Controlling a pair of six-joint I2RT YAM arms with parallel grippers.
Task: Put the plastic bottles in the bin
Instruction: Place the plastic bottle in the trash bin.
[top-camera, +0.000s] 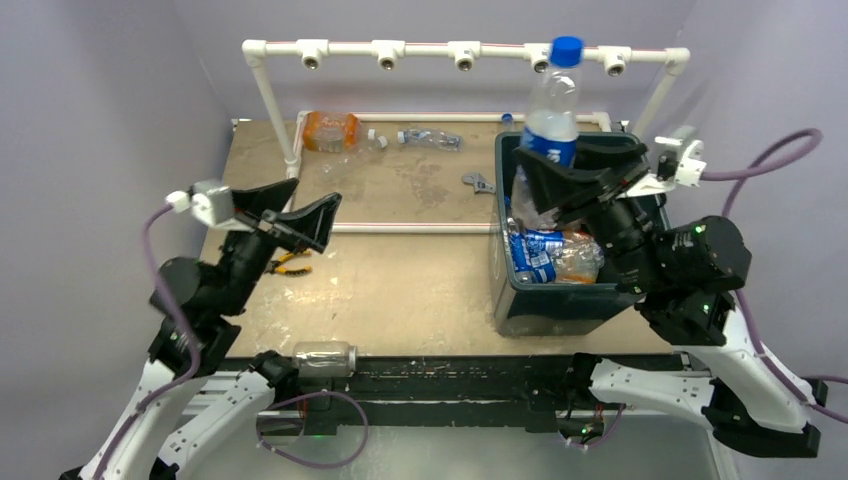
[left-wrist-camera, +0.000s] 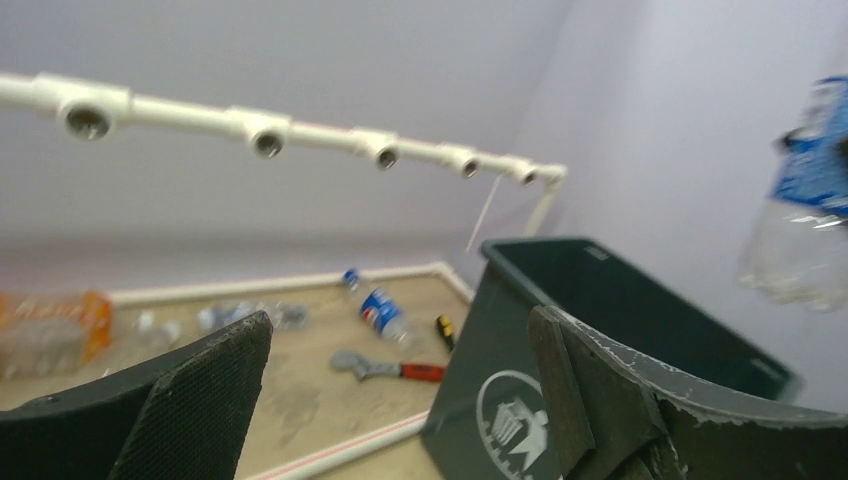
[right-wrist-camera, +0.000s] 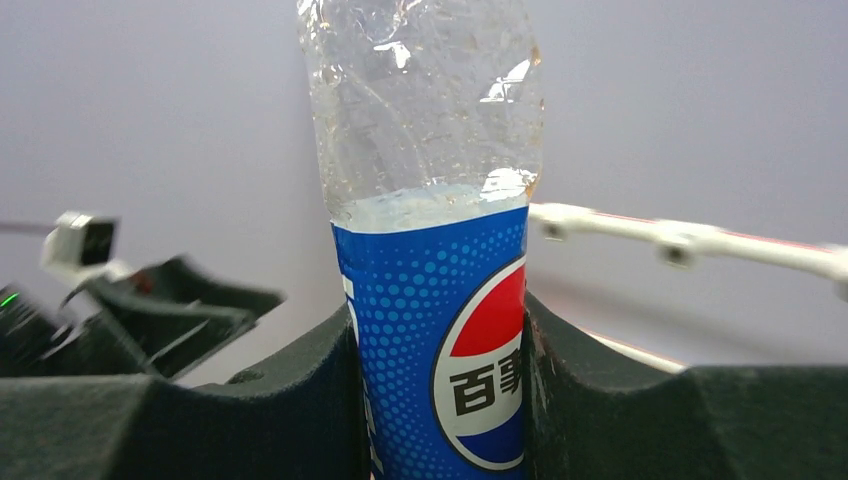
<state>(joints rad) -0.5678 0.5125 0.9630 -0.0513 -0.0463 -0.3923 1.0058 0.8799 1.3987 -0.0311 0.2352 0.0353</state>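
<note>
My right gripper (top-camera: 562, 168) is shut on a clear bottle with a blue Pepsi label and blue cap (top-camera: 552, 105). It holds the bottle upright above the dark green bin (top-camera: 512, 300). In the right wrist view the label (right-wrist-camera: 440, 300) sits squeezed between my fingers (right-wrist-camera: 300, 400). Several bottles (top-camera: 548, 255) lie inside the bin. An orange bottle (top-camera: 330, 130) and a clear bottle (top-camera: 430, 138) lie at the table's back. Another clear bottle (top-camera: 325, 358) lies at the near edge. My left gripper (top-camera: 312, 195) is open and empty, raised over the left side. Its wrist view shows the bin (left-wrist-camera: 600, 290) and a Pepsi bottle (left-wrist-camera: 385, 315).
A white pipe frame (top-camera: 460, 52) stands along the back and left. A wrench (top-camera: 478, 183) lies left of the bin, and yellow-handled pliers (top-camera: 290, 265) lie under my left arm. A screwdriver (left-wrist-camera: 445, 330) lies beside the bin.
</note>
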